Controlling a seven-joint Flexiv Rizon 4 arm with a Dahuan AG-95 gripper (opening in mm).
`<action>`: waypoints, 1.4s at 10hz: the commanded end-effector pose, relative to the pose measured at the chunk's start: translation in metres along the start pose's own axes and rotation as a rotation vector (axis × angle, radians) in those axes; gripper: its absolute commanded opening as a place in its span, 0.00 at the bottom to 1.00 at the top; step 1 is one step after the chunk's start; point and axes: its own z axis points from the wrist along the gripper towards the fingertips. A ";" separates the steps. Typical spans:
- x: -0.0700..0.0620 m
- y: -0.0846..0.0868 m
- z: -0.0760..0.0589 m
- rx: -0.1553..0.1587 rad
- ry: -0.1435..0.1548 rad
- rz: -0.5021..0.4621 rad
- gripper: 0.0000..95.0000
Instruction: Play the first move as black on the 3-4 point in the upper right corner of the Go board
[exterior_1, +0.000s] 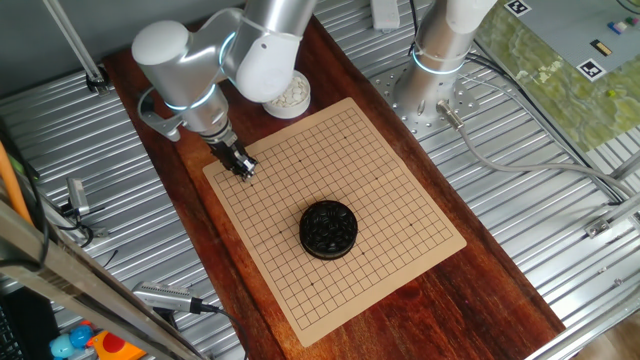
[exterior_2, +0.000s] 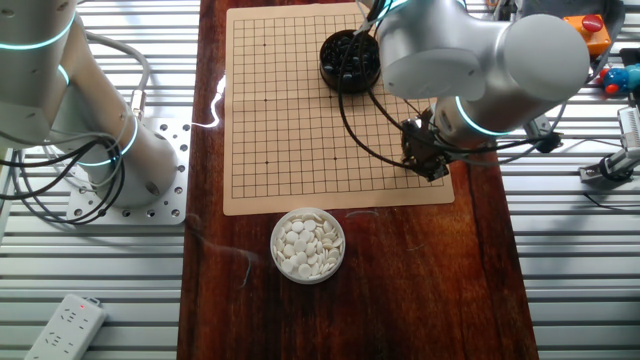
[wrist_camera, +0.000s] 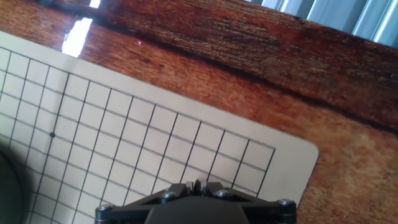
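The Go board (exterior_1: 345, 165) lies on the wooden table, with no stones on its grid. My gripper (exterior_1: 245, 172) is low over the board's corner near the left edge in one fixed view; in the other fixed view (exterior_2: 432, 170) it is over the near right corner. In the hand view my gripper (wrist_camera: 197, 185) has its fingers nearly together, just above the grid near the board's rounded corner (wrist_camera: 305, 152). A black bowl (exterior_1: 328, 229) of black stones stands on the board.
A white bowl of white stones (exterior_1: 290, 96) stands off the board on the wood, also in the other fixed view (exterior_2: 308, 245). A second arm's base (exterior_1: 430, 85) is bolted beside the table. Ribbed metal surrounds the wooden top (exterior_2: 400, 290).
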 end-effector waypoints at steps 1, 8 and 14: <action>0.000 0.000 0.000 0.003 -0.002 -0.004 0.00; 0.000 0.000 0.000 0.011 -0.017 -0.025 0.20; -0.002 0.003 0.000 0.018 -0.025 -0.047 0.40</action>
